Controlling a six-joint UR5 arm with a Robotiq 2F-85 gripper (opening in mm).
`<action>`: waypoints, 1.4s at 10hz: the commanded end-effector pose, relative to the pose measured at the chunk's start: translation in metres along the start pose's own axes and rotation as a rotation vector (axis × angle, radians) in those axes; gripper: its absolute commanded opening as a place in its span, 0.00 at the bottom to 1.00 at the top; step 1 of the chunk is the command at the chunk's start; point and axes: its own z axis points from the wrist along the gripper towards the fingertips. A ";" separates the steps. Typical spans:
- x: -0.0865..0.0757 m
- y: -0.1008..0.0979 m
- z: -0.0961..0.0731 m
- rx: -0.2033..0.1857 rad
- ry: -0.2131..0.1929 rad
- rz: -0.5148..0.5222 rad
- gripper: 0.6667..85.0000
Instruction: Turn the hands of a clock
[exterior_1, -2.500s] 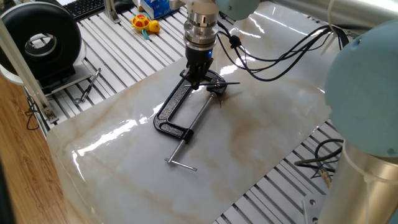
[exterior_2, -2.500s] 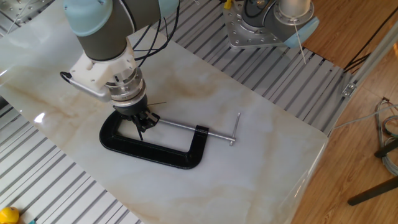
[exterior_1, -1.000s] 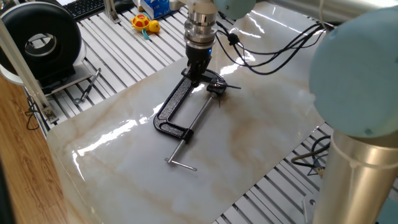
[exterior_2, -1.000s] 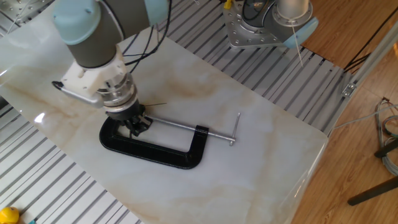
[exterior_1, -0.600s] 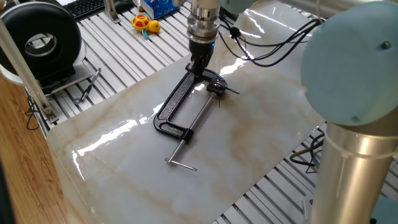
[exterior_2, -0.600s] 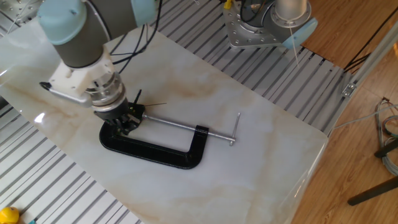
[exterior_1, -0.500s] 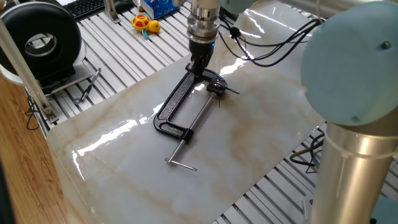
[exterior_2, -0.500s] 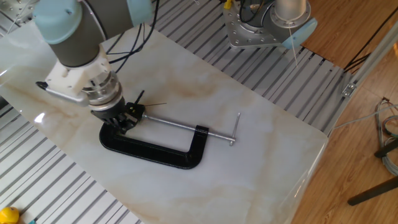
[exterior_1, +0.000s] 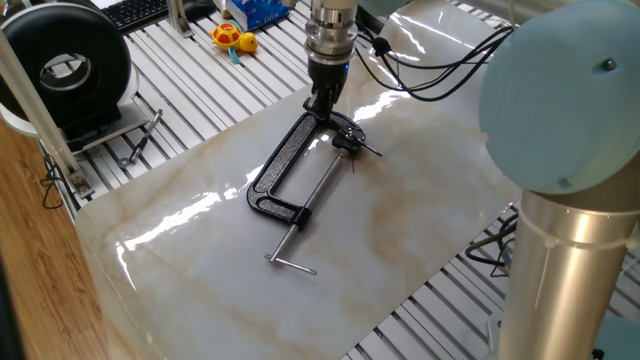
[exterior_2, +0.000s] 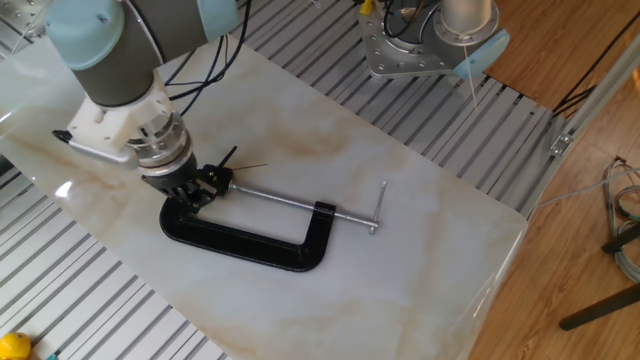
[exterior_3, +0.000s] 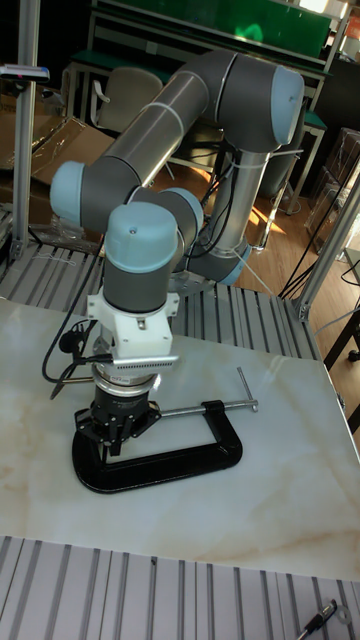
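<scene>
The clock (exterior_2: 213, 178) is a small dark hub held in the jaw of a black C-clamp (exterior_2: 240, 245) that lies on the marble slab. Its hands (exterior_2: 227, 156) are thin black pointers: a thicker one sticks up and to the right, and a finer one (exterior_2: 252, 167) lies along the slab. In one fixed view the clock (exterior_1: 347, 140) sits at the clamp's far end. My gripper (exterior_2: 186, 192) points down just left of the hub, over the clamp's closed end, and its fingers look shut with nothing in them. In the tall fixed view the gripper (exterior_3: 118, 432) hides the clock.
The clamp's silver screw rod and crossbar (exterior_2: 377, 208) stretch right across the slab. A black reel (exterior_1: 68, 62) and yellow toys (exterior_1: 233, 38) lie off the slab on the slatted table. My own arm's base (exterior_2: 430, 40) stands at the far edge. Cables (exterior_1: 440, 80) trail from the wrist.
My gripper slid off the clock toward the clamp's closed end. The thick hand that lay under the fingers now points up and to the right.
</scene>
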 end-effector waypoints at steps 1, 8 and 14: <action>0.001 0.012 -0.005 -0.016 -0.005 0.021 0.01; 0.024 0.026 -0.033 0.022 0.036 0.055 0.01; 0.035 0.030 -0.072 0.056 0.033 0.091 0.01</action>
